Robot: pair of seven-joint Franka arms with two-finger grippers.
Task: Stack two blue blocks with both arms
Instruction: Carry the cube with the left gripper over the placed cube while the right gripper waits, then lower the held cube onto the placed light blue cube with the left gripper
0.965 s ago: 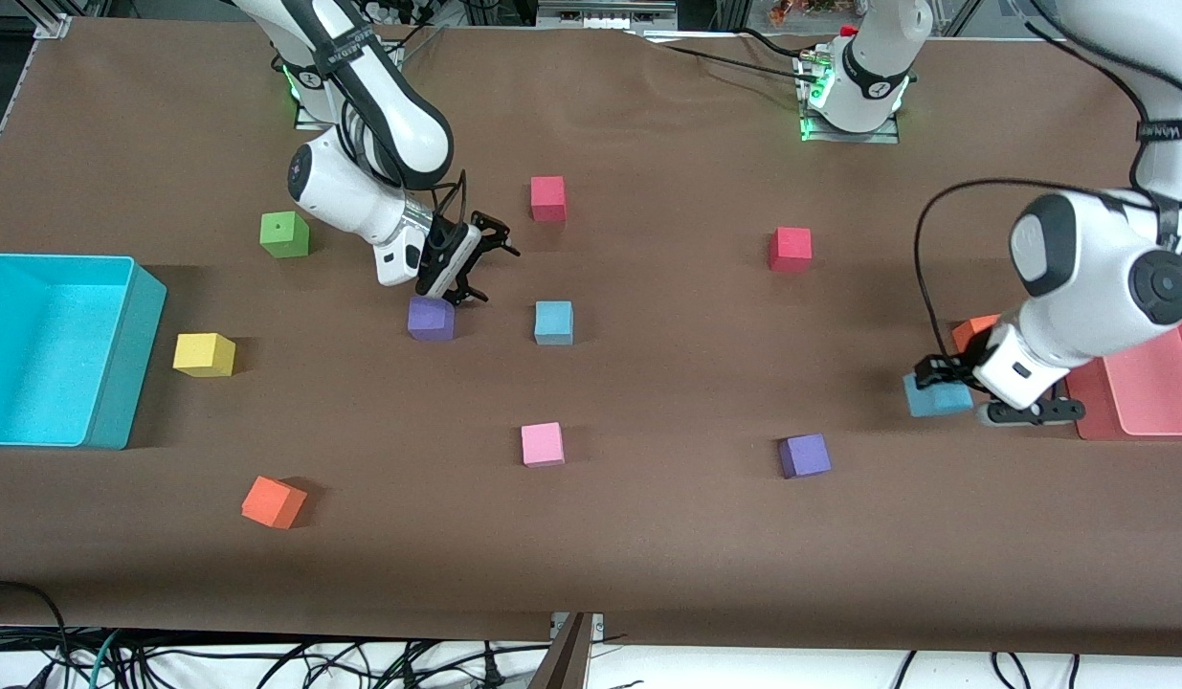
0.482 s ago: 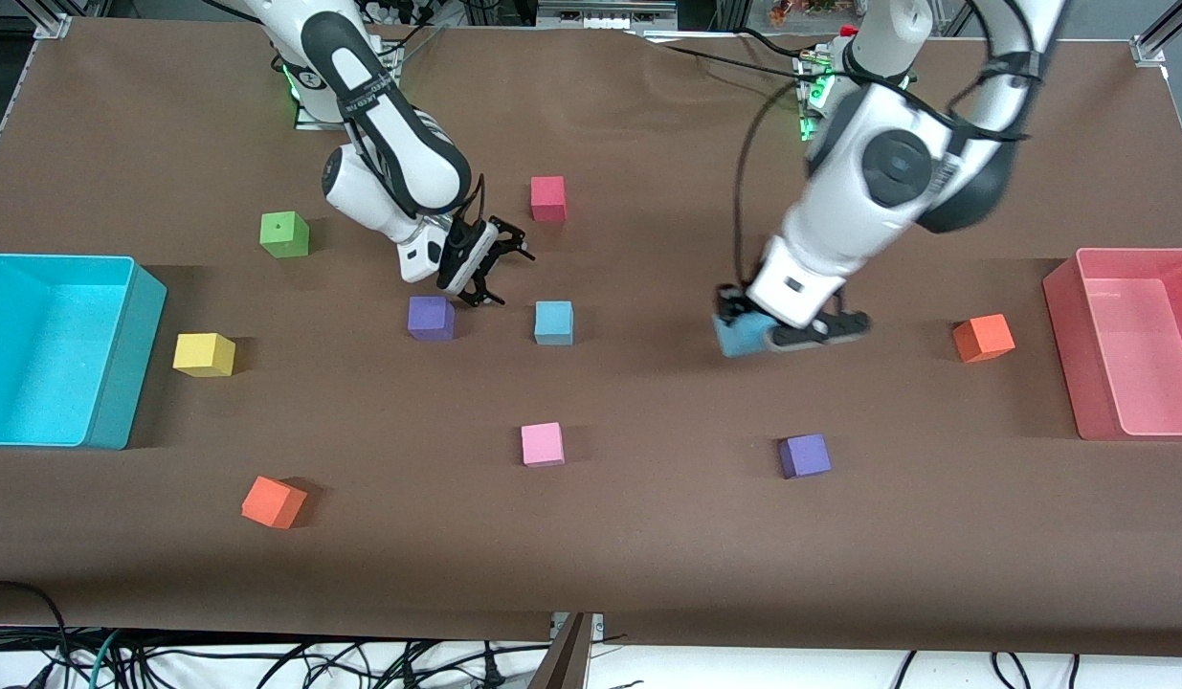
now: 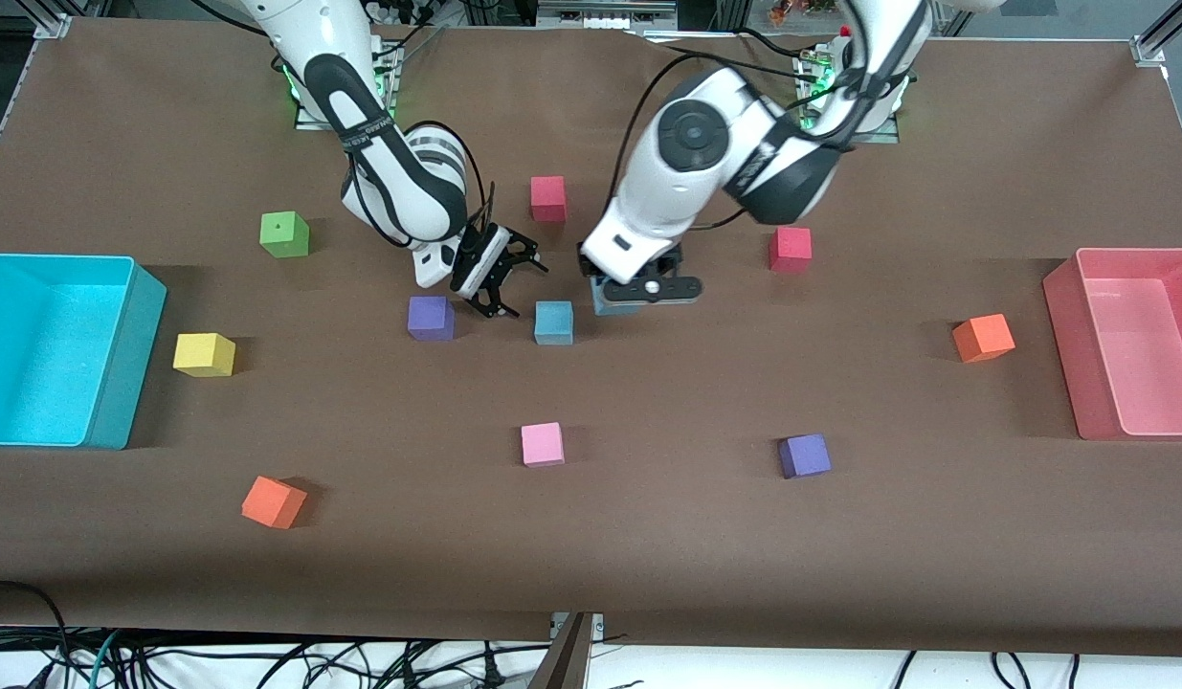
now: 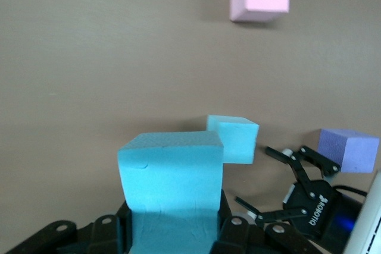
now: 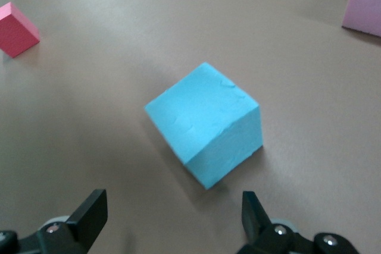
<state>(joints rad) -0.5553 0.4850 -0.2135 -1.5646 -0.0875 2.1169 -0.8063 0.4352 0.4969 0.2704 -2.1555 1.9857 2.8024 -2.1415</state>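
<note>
Blue cubes, light sky-blue foam: we count two. One sky-blue foam cube sits on the brown table cover around the middle of the table, a little toward the right arm's end. The second sky-blue foam cube is pinched between the fingers of the left gripper, raised just beside the resting cube on the side toward the left arm's end; in the left wrist view the held cube fills the jaws and the resting cube lies close past it.

Right gripper: fingers spread, holding nothing, low over the cover between the resting blue cube and a purple foam cube; in the right wrist view the blue cube lies ahead of the open fingertips, apart from them.

Other cubes we count:
- purple, two, the second nearer the front edge;
- red, two, toward the edge where the bases stand;
- orange, two;
- pink, one;
- yellow, one;
- green, one.

Bins: one cyan bin at the right arm's end, one pink bin at the left arm's end.
</note>
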